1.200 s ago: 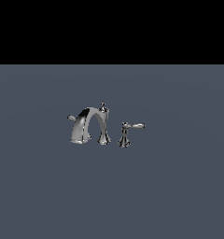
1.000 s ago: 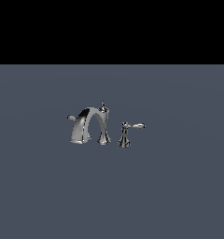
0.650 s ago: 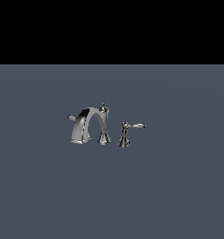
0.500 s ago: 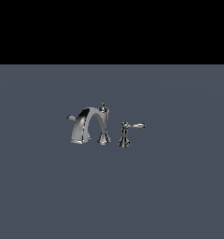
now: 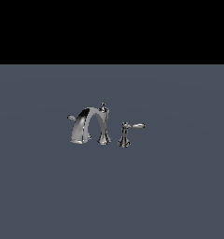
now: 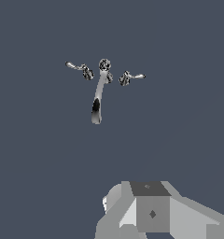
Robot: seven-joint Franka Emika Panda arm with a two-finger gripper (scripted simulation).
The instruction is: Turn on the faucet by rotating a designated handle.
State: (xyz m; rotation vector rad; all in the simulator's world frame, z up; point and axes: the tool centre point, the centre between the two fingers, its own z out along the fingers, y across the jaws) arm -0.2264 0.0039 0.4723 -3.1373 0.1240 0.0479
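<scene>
The faucet (image 5: 96, 126) stands alone on a plain grey surface (image 5: 179, 196), with its arched spout (image 5: 83, 126) on the exterior view's left, the finial-topped post (image 5: 103, 126) in the middle and a separate flared-base lever (image 5: 128, 132) on the exterior view's right. The handle (image 5: 71, 117) to be rotated is the short chrome stub whose rounded end projects past the spout on the exterior view's left; in that view the spout hides most of it. In the wrist view the same set is seen from above: the spout (image 6: 97, 100) runs toward the camera and the two levers spread to either side of the post. Which of these two levers is the designated handle cannot be settled from the wrist view alone. The gripper (image 6: 151, 214) appears only as a grey body block at the edge of the wrist view, and the arm is absent from the exterior view. The fingers are not visible, so whether they are apart or closed cannot be told. The faucet lies well ahead of the gripper, with bare surface between and no contact. This stand-off is judged to be an approach pose, held back and high so that the whole fixture remains in view before descent. No brand, label or writing is legible on any part.
</scene>
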